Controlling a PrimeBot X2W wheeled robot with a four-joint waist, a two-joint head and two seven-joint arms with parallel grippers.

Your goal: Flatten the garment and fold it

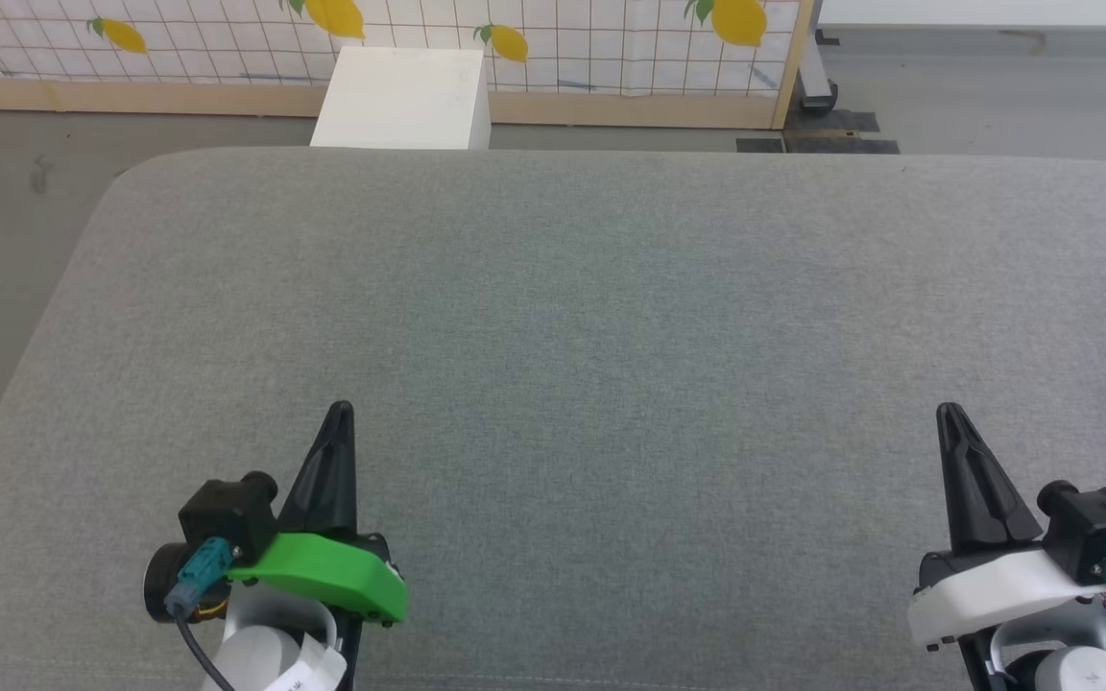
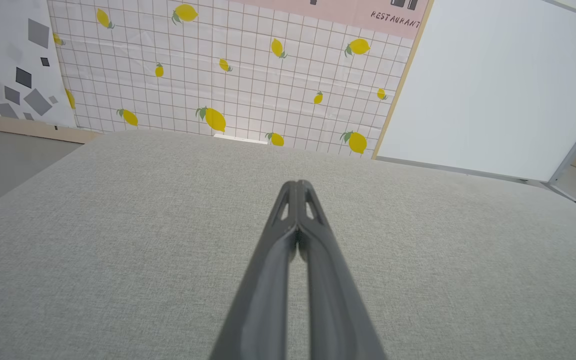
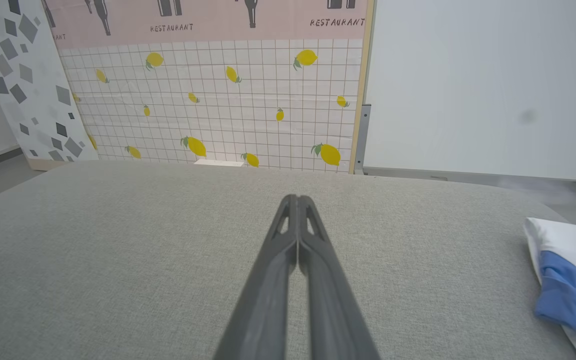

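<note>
Closest to the lens in the right wrist view are the two dark fingers of the right end effector [image 3: 297, 201]. They rise from the bottom edge and are pressed together at the tips, closed with nothing between them. The left end effector [image 2: 298, 187] looks the same in its own wrist view: fingers tip to tip, empty. In the head view the two sit at lower left and lower right of the frame, both pointing up the picture over the grey padded worktop [image 1: 553, 317].

Outward from the right fingertips, the garment [image 3: 570, 280] lies at the lower right of the right wrist frame — a bunched heap, white with a blue fold across it, resting on the worktop near its far right margin. In the head view a sliver of it shows at the right edge, about level with those fingertips. The frame cuts it off, so its long axis cannot be told.

The right arm is clearly the nearer — the left is well apart, with the bare width of the worktop between. The coming move is probably a sideways reach towards the frame's right, with the fingers parting first.
</note>
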